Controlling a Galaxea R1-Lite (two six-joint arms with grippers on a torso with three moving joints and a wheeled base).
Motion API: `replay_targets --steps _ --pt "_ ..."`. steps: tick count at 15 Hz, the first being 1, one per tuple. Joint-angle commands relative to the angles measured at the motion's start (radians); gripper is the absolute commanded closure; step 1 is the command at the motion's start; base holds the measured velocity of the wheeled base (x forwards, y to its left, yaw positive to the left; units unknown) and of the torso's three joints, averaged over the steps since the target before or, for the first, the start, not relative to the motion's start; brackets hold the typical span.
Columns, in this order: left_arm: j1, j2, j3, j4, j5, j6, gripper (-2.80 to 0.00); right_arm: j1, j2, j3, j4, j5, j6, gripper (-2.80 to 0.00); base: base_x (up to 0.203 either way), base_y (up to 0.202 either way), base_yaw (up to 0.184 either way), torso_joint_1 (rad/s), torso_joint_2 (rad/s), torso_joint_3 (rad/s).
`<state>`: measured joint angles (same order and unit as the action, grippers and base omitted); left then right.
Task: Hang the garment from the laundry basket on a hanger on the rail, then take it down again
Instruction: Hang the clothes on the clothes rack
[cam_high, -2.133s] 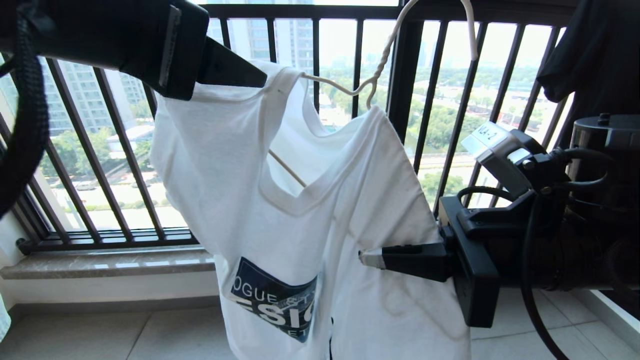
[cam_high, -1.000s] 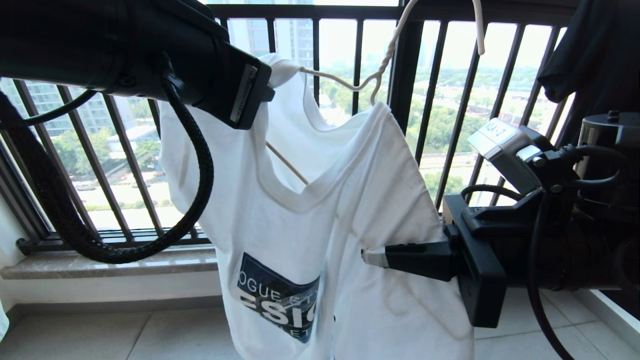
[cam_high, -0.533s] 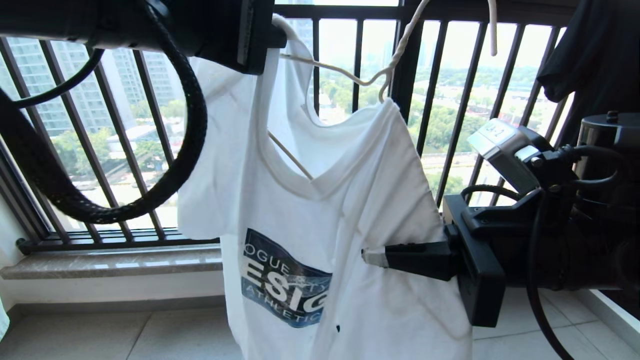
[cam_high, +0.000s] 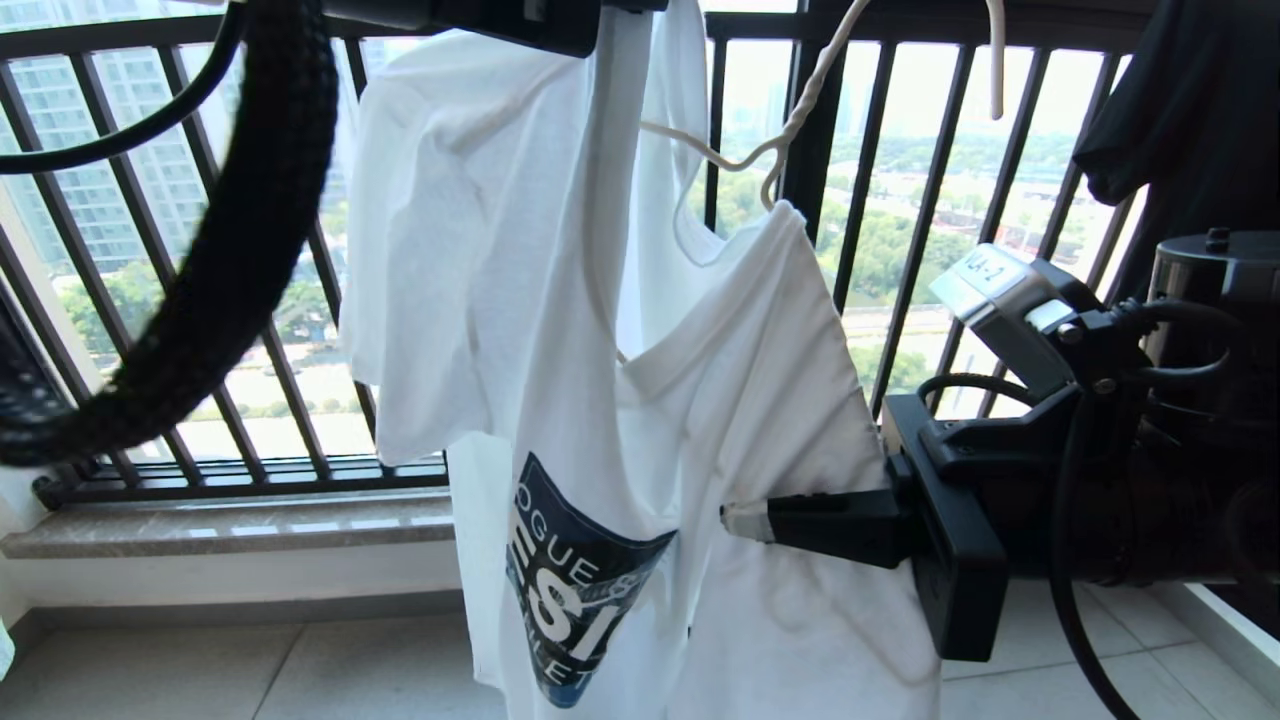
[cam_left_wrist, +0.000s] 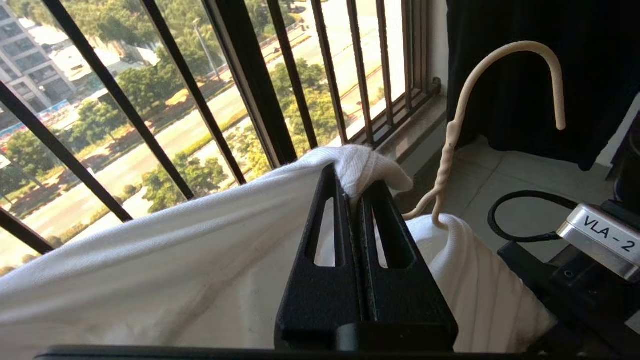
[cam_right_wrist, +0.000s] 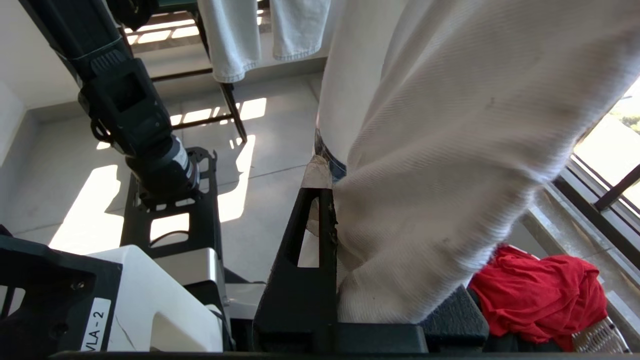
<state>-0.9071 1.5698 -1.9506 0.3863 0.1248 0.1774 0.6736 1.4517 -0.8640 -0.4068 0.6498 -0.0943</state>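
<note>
The hanger (cam_high: 790, 130) hook top and the left claw (cam_left_wrist: 357, 192) leave the head view's upper edge.

White T-shirt (cam_high: 560, 300): soft knit cotton-like cloth, matt, finely ribbed at the collar, with a smooth printed dark blue chest patch. Wire hanger (cam_left_wrist: 465, 115): cream coated wire, matt, twisted at the neck. Left gripper (cam_left_wrist: 357, 192): black hard plastic, grainy finish. Balcony railing (cam_high: 830, 180): dark painted metal, smooth. Floor (cam_right_wrist: 280, 150): pale tiles, slight sheen. Red garment (cam_right_wrist: 540, 295): crumpled matt cloth.

Pale tiled floor (cam_high: 250, 670), sunlit.
</note>
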Motion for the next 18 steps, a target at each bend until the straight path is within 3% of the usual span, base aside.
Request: replay_targets --steps 1,5,9,12,13,18 --pt "-0.028 0.001 0.002 0.006 -0.014 0.002 0.00 0.003 0.003 0.000 -0.003 0.004 -0.001 0.00 0.000 0.000 0.000 0.000 0.00 0.000" --pt "-0.033 -0.016 0.009 0.080 -0.045 0.002 0.00 0.004 0.001 0.003 -0.003 0.005 0.001 0.00 0.000 0.000 0.000 0.000 0.00 0.000" --pt "-0.038 -0.037 0.021 0.083 -0.096 0.001 0.00 0.004 -0.002 0.005 -0.003 0.005 0.001 0.00 0.000 0.000 0.000 0.000 0.00 0.000" --pt "-0.038 -0.034 0.025 0.085 -0.097 0.004 0.00 0.004 -0.002 0.005 -0.003 0.005 0.001 0.00 0.000 0.000 0.000 0.000 0.00 0.000" --pt "-0.038 -0.033 0.030 0.085 -0.094 0.005 -2.80 0.004 -0.002 0.005 -0.003 0.005 0.001 0.00 0.000 0.000 0.000 0.000 0.00 0.000" --pt "-0.036 -0.044 0.039 0.117 -0.078 0.007 -2.80 0.004 -0.002 0.004 -0.003 0.005 0.001 0.00 0.000 0.000 0.000 0.000 0.00 0.000"
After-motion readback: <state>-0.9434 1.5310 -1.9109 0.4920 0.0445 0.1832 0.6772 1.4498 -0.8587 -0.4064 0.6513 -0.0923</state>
